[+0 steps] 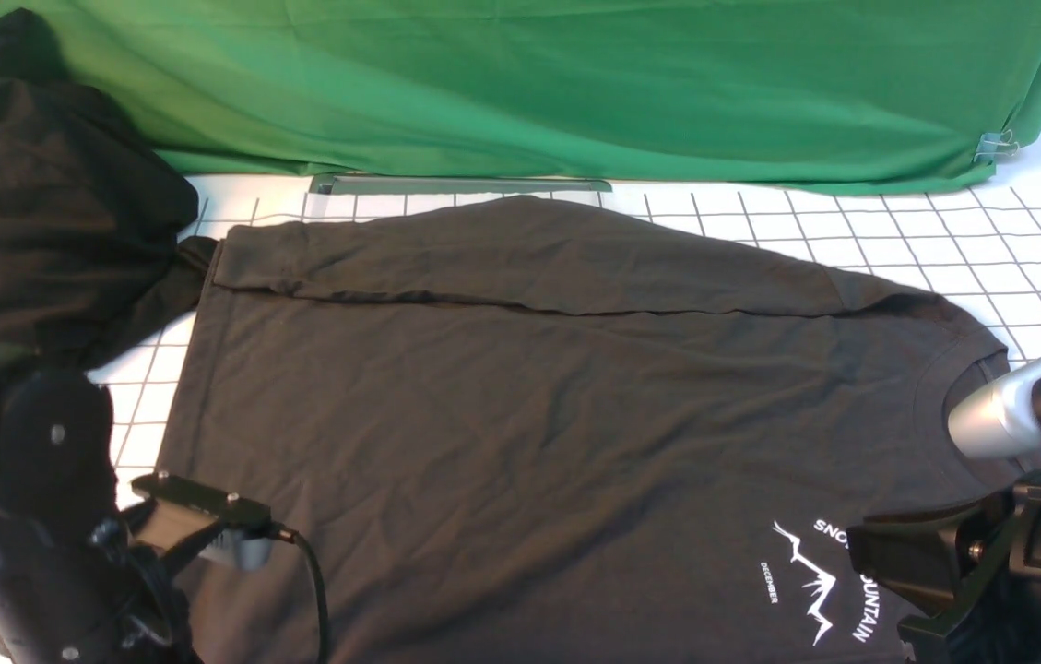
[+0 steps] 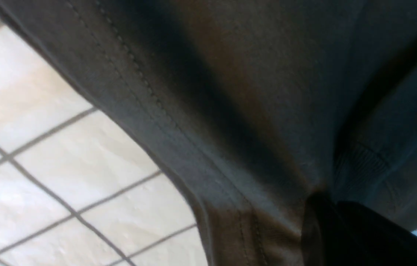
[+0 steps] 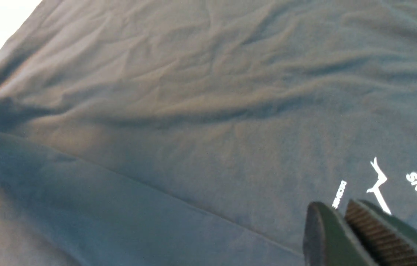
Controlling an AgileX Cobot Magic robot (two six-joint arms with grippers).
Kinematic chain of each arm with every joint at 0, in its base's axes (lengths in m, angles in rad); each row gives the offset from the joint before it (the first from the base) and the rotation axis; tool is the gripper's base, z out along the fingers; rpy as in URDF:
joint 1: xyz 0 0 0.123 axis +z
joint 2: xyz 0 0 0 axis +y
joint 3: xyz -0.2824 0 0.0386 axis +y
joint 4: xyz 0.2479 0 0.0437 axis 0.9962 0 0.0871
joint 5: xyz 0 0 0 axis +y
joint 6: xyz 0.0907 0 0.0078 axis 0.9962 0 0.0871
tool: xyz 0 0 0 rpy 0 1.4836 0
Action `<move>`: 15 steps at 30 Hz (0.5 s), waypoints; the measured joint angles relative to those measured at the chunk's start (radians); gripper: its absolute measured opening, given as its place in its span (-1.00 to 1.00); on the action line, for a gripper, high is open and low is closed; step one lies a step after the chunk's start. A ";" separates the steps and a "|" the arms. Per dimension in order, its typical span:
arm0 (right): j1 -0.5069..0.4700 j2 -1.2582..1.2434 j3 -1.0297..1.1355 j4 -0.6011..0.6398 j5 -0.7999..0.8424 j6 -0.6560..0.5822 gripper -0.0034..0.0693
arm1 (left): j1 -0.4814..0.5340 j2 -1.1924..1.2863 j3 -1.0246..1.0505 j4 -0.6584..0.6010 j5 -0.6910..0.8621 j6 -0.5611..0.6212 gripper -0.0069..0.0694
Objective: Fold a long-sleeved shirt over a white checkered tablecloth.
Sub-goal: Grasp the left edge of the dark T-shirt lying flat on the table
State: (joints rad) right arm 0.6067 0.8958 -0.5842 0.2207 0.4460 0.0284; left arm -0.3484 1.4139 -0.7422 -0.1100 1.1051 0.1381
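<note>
The long-sleeved shirt (image 1: 520,415) lies spread front-up on the white checkered tablecloth (image 1: 944,258) that covers the table. Its collar (image 1: 944,387) points to the robot's right and its hem to the left. The far sleeve (image 1: 529,258) is folded across the body along the shirt's far edge. The white mountain print (image 1: 820,581) sits near the front right, partly hidden by the right arm (image 1: 1018,415).

At the near left, below the left arm (image 1: 41,516), the left hand (image 2: 326,218) is closed on the shirt at the stitched hem. In the left wrist view the dark cloth gathers into creases where it meets the hand's black finger (image 2: 359,240), with checked squares showing beside the hem.

The right hand (image 3: 335,208) hangs well above the print. Its two fingers are drawn close together, one ribbed pad (image 3: 374,229) is showing, and no cloth can be seen between them.

A black heap of cloth (image 1: 31,203) rests at the far left, just beside the folded sleeve's cuff. A green cloth (image 1: 575,83) hangs along the back, with a small clip (image 1: 995,146) at its right corner.
</note>
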 joint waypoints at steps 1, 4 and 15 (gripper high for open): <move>0.000 0.000 0.000 0.000 0.000 0.000 -0.71 | 0.000 -0.004 -0.009 -0.001 0.013 0.000 -0.79; 0.000 0.000 0.000 0.000 -0.003 0.000 -0.71 | 0.000 -0.022 -0.019 -0.013 0.033 0.000 -0.78; 0.000 0.000 0.000 0.000 -0.010 0.000 -0.71 | 0.000 -0.026 0.080 0.007 -0.063 0.031 -0.17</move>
State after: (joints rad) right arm 0.6067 0.8958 -0.5842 0.2207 0.4365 0.0284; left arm -0.3484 1.3877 -0.6619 -0.1031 1.0421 0.1687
